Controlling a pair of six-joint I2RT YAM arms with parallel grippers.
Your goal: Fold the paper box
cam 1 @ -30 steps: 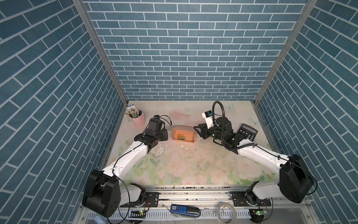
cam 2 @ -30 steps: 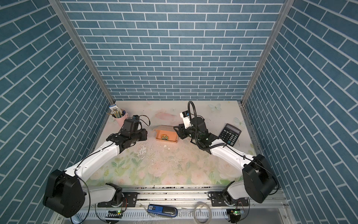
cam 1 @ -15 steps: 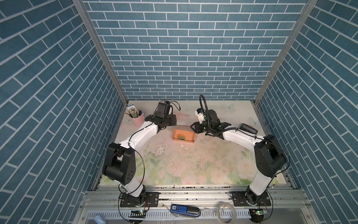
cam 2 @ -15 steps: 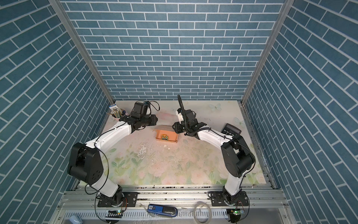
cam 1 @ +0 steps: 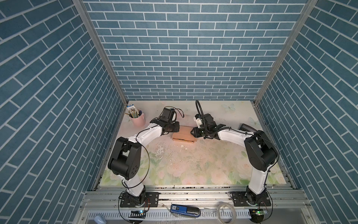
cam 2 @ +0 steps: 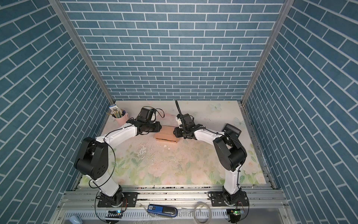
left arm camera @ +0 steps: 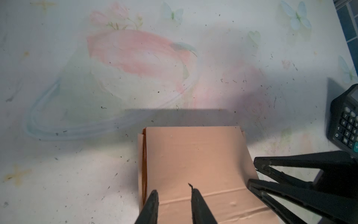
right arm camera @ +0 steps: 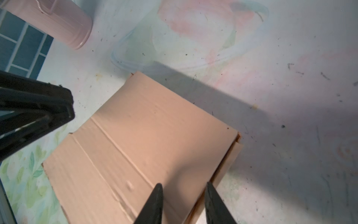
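Paper box (cam 1: 183, 133): lid down, on worktop (cam 1: 193, 164) between hands.
Left hand (left arm camera: 174, 192): narrow gap, empty, over lid.
Right hand (right arm camera: 184, 185): narrow gap, empty, over lid edge.

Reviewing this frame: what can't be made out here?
- Whether the left gripper or right gripper touches the paper box: wrist views look down along the jaws, top views are too small.
- The box's front flap seam: at best partly in frame in the wrist views, tiny in both top views.
- The calculator: cut by the left wrist view's edge, partly behind the right arm in both top views.
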